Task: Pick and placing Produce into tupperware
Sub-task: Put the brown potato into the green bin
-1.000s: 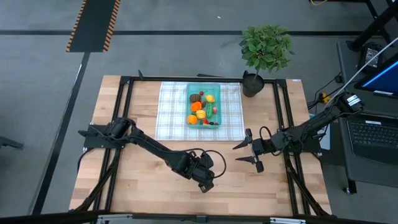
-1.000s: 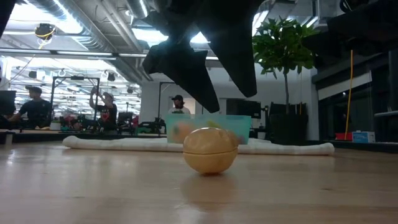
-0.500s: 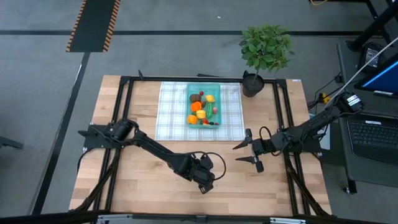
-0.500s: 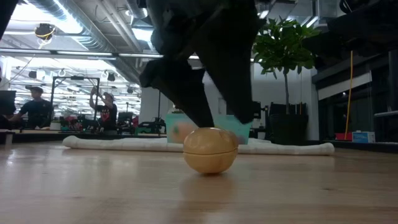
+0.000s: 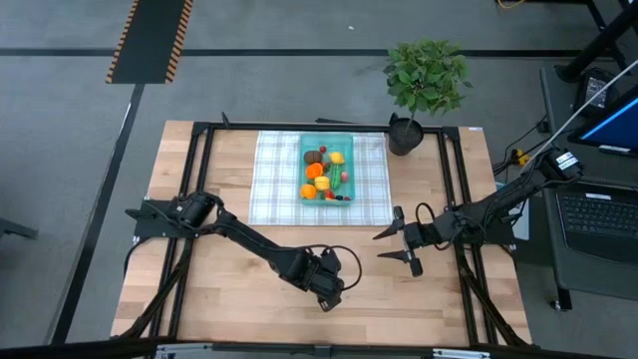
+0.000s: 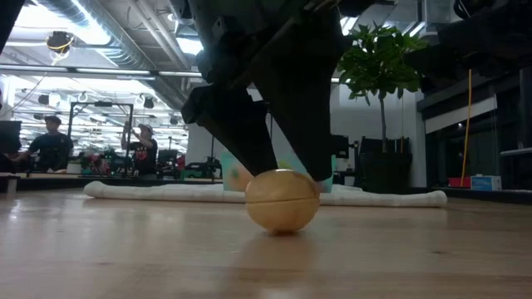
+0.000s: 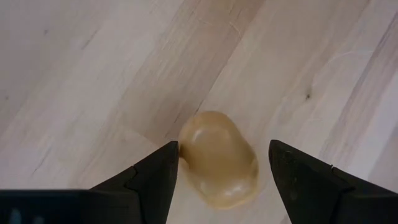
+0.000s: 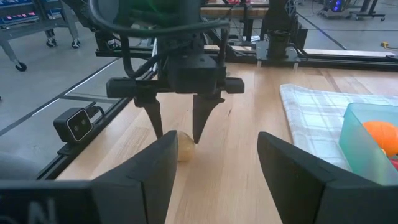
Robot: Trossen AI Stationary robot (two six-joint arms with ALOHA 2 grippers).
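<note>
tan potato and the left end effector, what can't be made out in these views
- Round tan toy potato: hidden in the high view under the left end effector; only the low and wrist views show it.
- Contact: fingers straddle it open; touch unclear.
- Shallow translucent teal tupperware: mostly blocked by the arm in the low view, cut by the edge in the right wrist view.
- Its produce: some pieces too small to identify from above.

Left arm stretches from its base at the left side across to the front middle of the bench, wrist bent so the left gripper (image 5: 332, 295) points straight down. Its jaws are open, the two dark fingers (image 7: 152, 177) spread apart with tips close to the bench top. Right arm comes in from the right edge, running low and roughly level toward the center. The right gripper (image 5: 396, 245) hangs above the bench with jaws open too, gripping nothing, well apart from the left one.
</note>
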